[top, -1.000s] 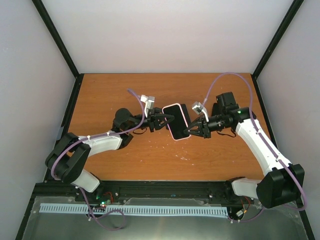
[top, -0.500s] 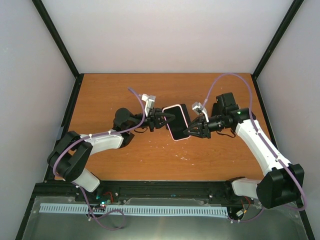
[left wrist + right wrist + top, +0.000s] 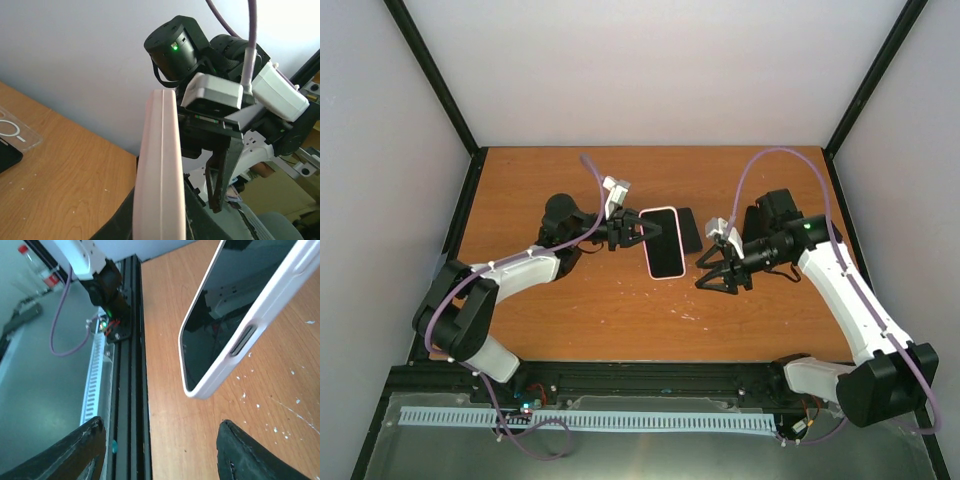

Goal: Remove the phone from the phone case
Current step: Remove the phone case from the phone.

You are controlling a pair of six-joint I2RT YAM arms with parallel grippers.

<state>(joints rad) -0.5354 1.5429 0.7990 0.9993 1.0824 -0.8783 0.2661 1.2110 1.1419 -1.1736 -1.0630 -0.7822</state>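
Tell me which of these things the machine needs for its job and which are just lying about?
For the job:
- black-screened phone with pale pink surround, pinched by the left claw
- the right claw, open beside it

Lying about, it seems:
- dark flat rectangle on the brown wooden table
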